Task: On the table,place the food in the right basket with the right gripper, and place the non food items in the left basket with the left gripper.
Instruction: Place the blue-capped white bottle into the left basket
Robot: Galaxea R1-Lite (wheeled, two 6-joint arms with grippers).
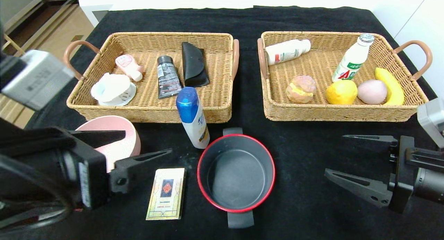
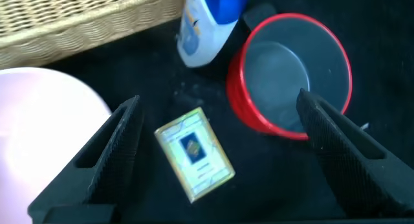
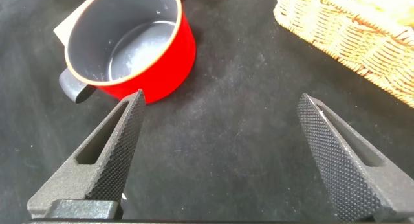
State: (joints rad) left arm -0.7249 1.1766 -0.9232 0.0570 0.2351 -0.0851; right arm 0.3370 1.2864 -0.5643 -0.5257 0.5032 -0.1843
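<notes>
Left gripper (image 1: 138, 144) hovers low over the near left of the table, jaws spread wide and holding nothing; right gripper (image 1: 353, 160) sits off to the near right, just as wide, just as empty, over bare black cloth; nothing edible is left on the table, so the right side looks done.

4 non-food things sit outside the baskets; the card box (image 1: 166, 193) lies flat right under the left gripper, between its fingers in the left wrist view (image 2: 194, 155); gold border, dark red emblem in the middle; looks light and stiff, probably a slick printed surface, and lying so flat it leaves only thin edges to pinch, so I'd take it across the 2 long sides.

Beside it stands the red pot (image 1: 236, 172), grey inside, stubby dark handles front and back; rigid, likely the heaviest piece here, best caught by the rim wall or a handle; the blue-capped bottle (image 1: 193, 117) stands upright just in front of the left basket (image 1: 222, 117); smooth, rounded, easy to tip, so grip it round the body; the pink bowl (image 1: 118, 136) is half hidden behind the left arm; hard and curved, rim grab only.

The right basket (image 1: 340, 113) already holds bottles, fruit and a bun.
</notes>
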